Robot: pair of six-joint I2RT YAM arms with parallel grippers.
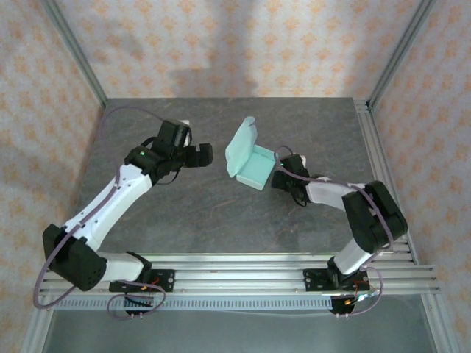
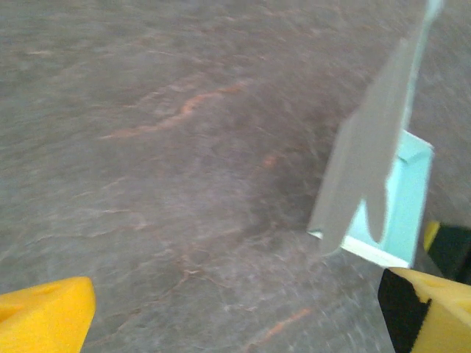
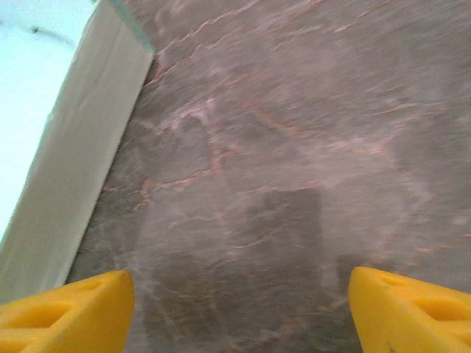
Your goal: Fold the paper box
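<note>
Judging by the small pale mint-blue paper box (image 1: 252, 168) near the middle of the dark grey stone-patterned table (image 1: 221, 213), mostly folded: walls raised into a shallow tray, rounded lid flap standing up along its far-left side, not yet shut. Flanked by the left gripper (image 1: 200, 156), spread wide and empty, and the right gripper (image 1: 280, 179), also parted over bare table, just beside the box's near-right wall. Left to do, probably: pressing the lid down and tucking it in.
</note>
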